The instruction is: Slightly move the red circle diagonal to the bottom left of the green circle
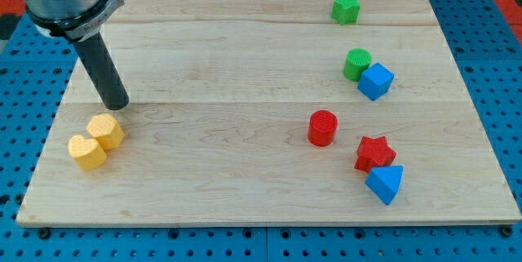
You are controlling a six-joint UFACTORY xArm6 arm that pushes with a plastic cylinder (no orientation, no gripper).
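The work looks to be at its approach step, with the pushing not yet begun: my tip (117, 104) rests on the wooden board (245, 197) near the view's left edge, just above the yellow hexagon (107, 131) and the yellow heart (86, 152), and well apart from the red circle (322, 127), which stands right of the board's middle. The green circle (356, 64) sits above and to the right of it, touching the blue cube (376, 81), so the red circle already lies roughly to its bottom left. There are no fingers to open or close, only the bare rod. The next move likely calls for a long crossing to the red circle's upper right side, steering clear of the red star (374, 153), then a short nudge. No brand, label or writing can be read anywhere.
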